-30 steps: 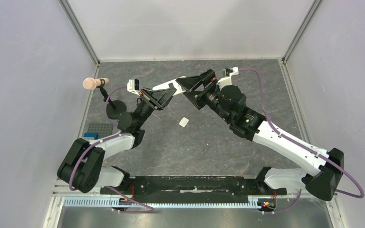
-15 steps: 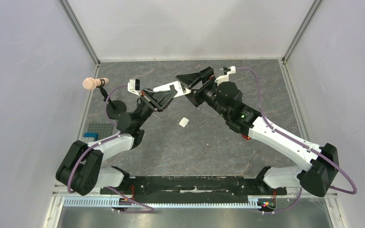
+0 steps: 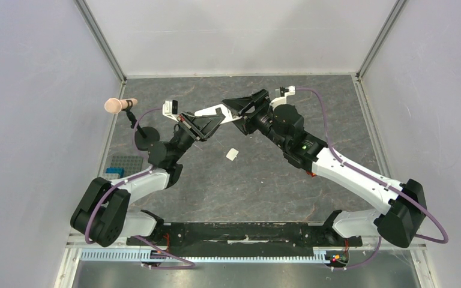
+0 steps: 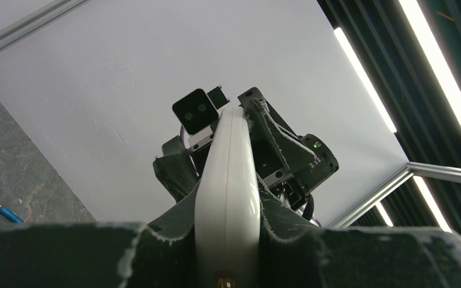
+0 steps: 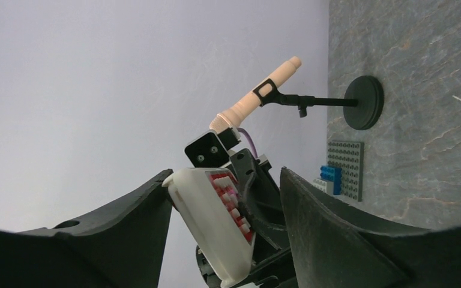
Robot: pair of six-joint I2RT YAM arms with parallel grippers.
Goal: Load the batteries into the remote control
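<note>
The remote control (image 4: 228, 180) looks smooth, glossy white plastic; the table (image 3: 264, 180) matt, veined grey stone.

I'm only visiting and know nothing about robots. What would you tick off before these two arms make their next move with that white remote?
1. Left gripper clamped on the remote control: ok.
2. Remote's free end between the right gripper fingers: ok.
3. Right gripper closed on the remote: not ok, it is still closing.
4. Blue battery found, lying on the table: ok.
5. Second battery found: cannot tell, none in view.
6. White cover piece off and lying on the table: ok.
</note>
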